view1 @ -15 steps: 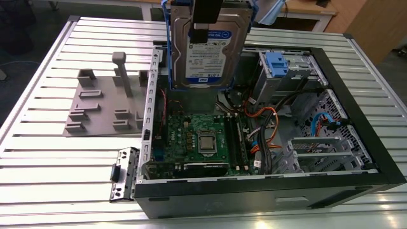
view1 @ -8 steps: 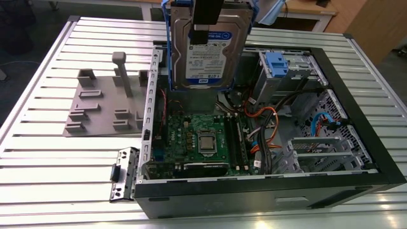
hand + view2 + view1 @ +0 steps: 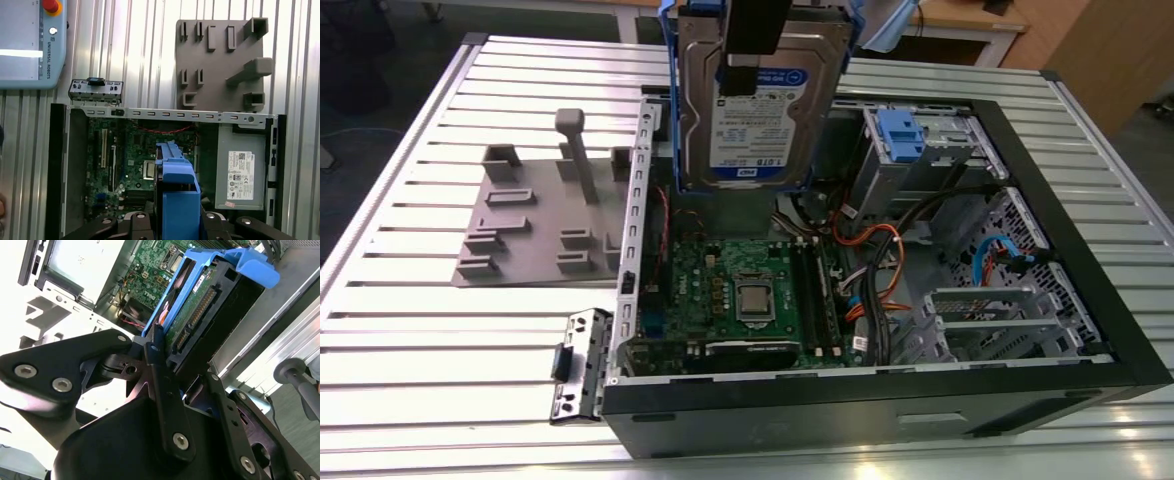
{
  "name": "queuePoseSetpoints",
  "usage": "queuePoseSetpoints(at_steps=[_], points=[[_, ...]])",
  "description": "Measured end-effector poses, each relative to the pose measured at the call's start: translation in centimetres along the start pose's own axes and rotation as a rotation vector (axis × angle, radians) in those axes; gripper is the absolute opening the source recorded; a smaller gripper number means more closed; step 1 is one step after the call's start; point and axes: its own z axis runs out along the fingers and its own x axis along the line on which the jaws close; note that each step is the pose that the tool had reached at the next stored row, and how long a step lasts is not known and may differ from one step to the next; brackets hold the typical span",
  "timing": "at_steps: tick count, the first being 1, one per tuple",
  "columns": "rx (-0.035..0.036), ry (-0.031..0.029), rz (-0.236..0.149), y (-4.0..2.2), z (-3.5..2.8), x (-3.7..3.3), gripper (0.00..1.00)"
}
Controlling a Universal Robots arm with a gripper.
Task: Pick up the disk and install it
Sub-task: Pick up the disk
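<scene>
Slatted aluminium profiles make the table (image 3: 400, 330), and on it lies an open black computer case (image 3: 854, 420) with its green motherboard (image 3: 734, 290) exposed. Beside the case, on the exterior view's left, a grey fixture plate (image 3: 534, 230) with several raised holders rests flat on the slats, and a small metal bracket (image 3: 580, 365) lies close to the near corner of the case. The disk (image 3: 754, 110) hangs upright above the case, over the far part of the motherboard and near the case wall on the exterior view's left; its white-and-blue label is turned to the exterior camera. The gripper (image 3: 744, 70) comes from above and is clenched on the disk, one black finger pressed on the labelled face. In the second wrist view the fingers (image 3: 159, 365) clamp the disk (image 3: 200, 315) from both flat sides, and its carrier frame (image 3: 250, 265) is bright blue at the edge. In the first wrist view the disk (image 3: 175, 185) is seen end-on above the motherboard, with a grey metal box (image 3: 240, 170) bearing a white sticker in the case just beside it, and a teach pendant (image 3: 30, 45) on the table beyond the case.
</scene>
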Motion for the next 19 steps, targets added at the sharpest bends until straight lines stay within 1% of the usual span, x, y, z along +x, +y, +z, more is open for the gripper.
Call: queuePoseSetpoints(at_steps=[19], points=[[0.0000,0.0000,0.000,-0.02,-0.02,0.62,0.36]])
